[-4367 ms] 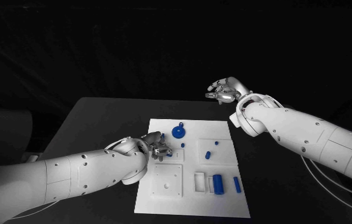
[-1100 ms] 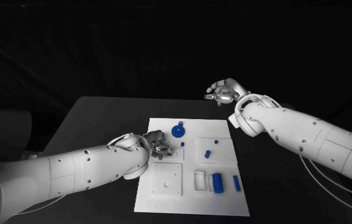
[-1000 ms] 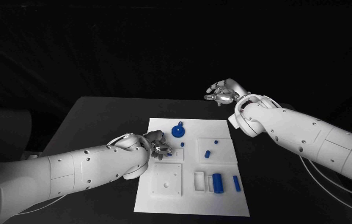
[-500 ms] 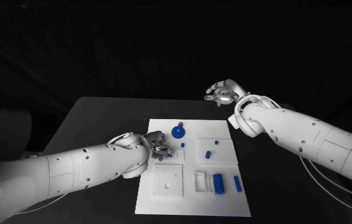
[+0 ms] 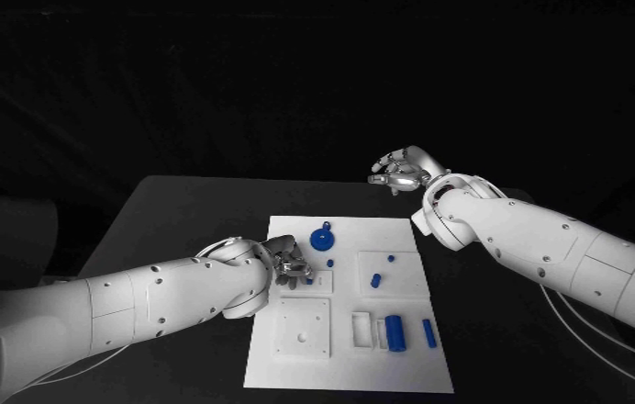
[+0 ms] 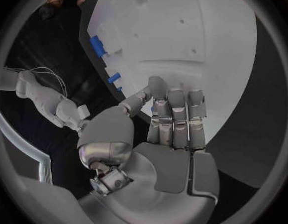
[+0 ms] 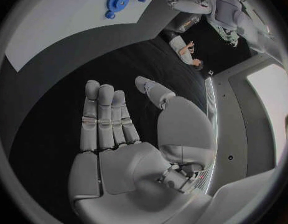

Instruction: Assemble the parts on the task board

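Black table, task board (image 5: pixel 347 381), left hand (image 5: pixel 289 264) nearly closed, fingers down at it, right hand (image 5: pixel 401 171) released beyond

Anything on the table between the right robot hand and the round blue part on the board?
Head view: between the right robot hand and the round blue disc part lie only bare black table and plain white task board.

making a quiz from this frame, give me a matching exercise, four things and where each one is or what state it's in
Things:
1. left hand
2. right hand
3. blue round part
4. blue cylinder

Places or states:
A. lying in the board's near row
B. raised beyond the far edge of the task board, holding nothing
C. at the board's far end
D. fingers down on the board's left side

Pairs: 1-D, 2-B, 3-C, 4-A
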